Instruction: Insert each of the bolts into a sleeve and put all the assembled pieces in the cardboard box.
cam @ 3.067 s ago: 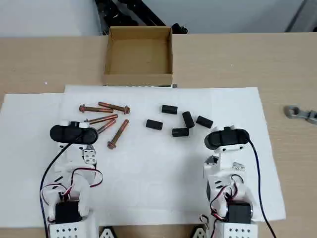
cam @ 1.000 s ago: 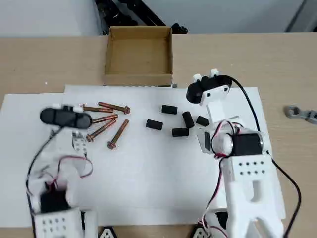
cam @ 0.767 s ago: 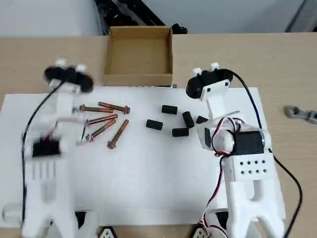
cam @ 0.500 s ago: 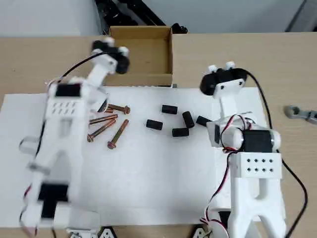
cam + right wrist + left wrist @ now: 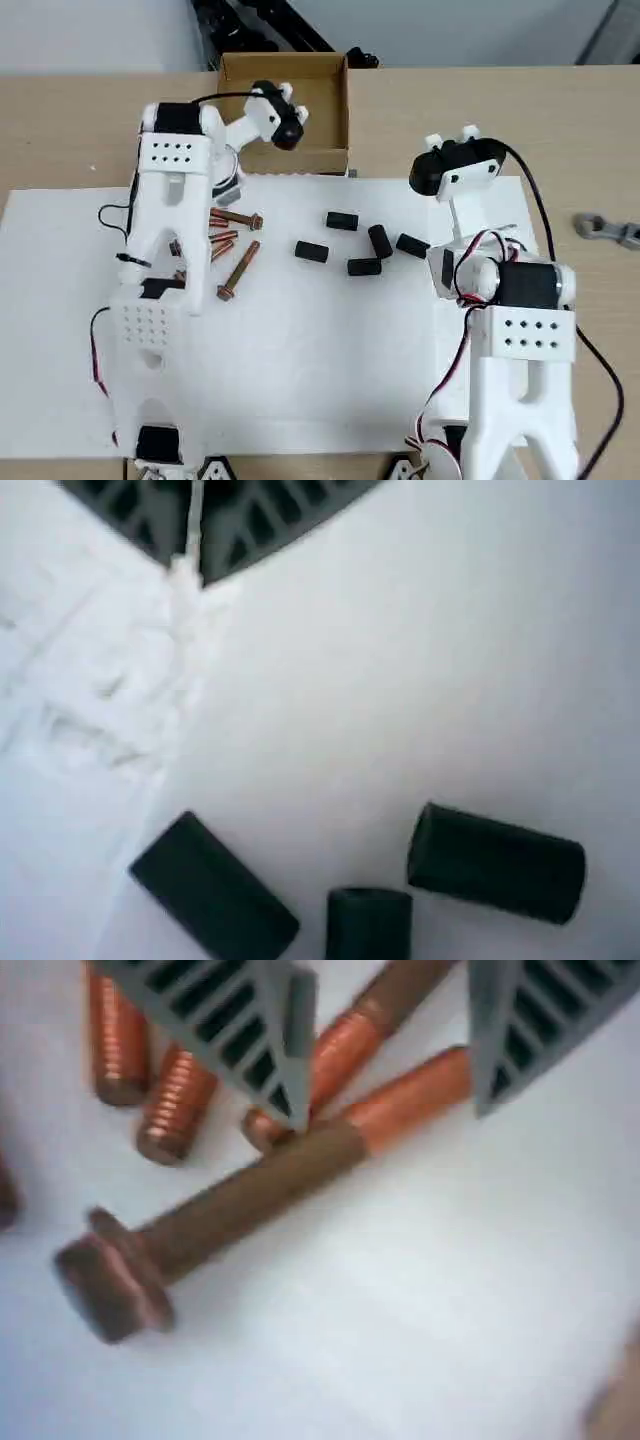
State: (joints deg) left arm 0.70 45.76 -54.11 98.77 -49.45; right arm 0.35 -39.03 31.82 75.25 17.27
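Several copper bolts (image 5: 238, 270) lie on the white sheet at the left, partly under the left arm. In the left wrist view my left gripper (image 5: 388, 1120) hangs open just above them, its grey fingers (image 5: 250, 1030) straddling bolt shanks; one bolt (image 5: 240, 1200) lies with its flanged head nearest. Several black sleeves (image 5: 364, 266) are scattered mid-sheet. My right gripper (image 5: 190, 570) is shut and empty over bare sheet, a short way from three sleeves (image 5: 495, 862). The cardboard box (image 5: 283, 110) stands open and empty at the back.
The white sheet (image 5: 330, 370) covers most of the wooden table. A metal wrench (image 5: 605, 228) lies off the sheet at the far right. The left arm's wrist (image 5: 272, 115) hangs over the box's front left corner. Dark gear sits behind the box.
Both arms rose from their folded rest poses. The left arm swung forward over the bolts toward the box. The right arm stretched forward beside the sleeves. Bolts and sleeves stayed put.
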